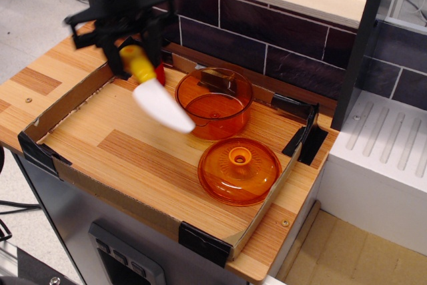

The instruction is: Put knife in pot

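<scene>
No lettering, brand or label reads anywhere here. Up at ten o'clock the end effector (133,51) is clenched on the knife (155,91), black fingers (115,61) either side of the bulbous yellow handle, the whole tool clear of the desk (40,81). The broad, rounded white blade slants down toward four o'clock, a little blurred, and its tip overlaps the near-left wall of the pot (214,103) in this view. That pot is translucent orange, straight-sided, open-topped, sitting just above centre inside the shallow cardboard tray (67,98). At five o'clock from it, just beside, lies the domed orange lid (239,170) with its centre knob up. A sliver of the red (160,73) strawberry peeks out behind the handle. Black corner clips (203,243) brace the tray; dark brick tiling (267,38) runs behind at twelve o'clock.
</scene>
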Controlling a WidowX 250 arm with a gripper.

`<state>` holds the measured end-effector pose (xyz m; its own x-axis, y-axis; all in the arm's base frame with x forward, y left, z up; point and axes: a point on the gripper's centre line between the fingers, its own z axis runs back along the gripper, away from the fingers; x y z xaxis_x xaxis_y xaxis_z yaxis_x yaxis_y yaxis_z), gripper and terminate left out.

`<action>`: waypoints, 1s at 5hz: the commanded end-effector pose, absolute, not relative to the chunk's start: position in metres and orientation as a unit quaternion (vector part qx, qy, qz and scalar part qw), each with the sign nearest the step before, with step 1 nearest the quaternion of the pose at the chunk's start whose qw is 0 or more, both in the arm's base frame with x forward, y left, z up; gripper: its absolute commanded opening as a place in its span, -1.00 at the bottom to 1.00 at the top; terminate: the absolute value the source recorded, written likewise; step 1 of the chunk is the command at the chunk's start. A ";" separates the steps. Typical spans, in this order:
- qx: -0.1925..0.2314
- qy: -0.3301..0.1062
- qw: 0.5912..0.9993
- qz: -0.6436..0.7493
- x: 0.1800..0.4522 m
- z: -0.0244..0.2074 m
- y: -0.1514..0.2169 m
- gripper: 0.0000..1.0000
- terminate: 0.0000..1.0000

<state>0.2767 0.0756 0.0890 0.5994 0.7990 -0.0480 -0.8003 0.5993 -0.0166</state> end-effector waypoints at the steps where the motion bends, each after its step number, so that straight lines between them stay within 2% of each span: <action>1: 0.011 -0.007 0.886 0.464 0.310 0.072 0.043 -1.00 -1.00; 2: 0.019 -0.011 0.882 0.471 0.318 0.061 0.031 -1.00 -1.00; 4: 0.007 -0.013 0.882 0.471 0.330 0.054 0.021 -1.00 -1.00; 5: -0.007 -0.018 0.886 0.464 0.333 0.056 0.023 1.00 -1.00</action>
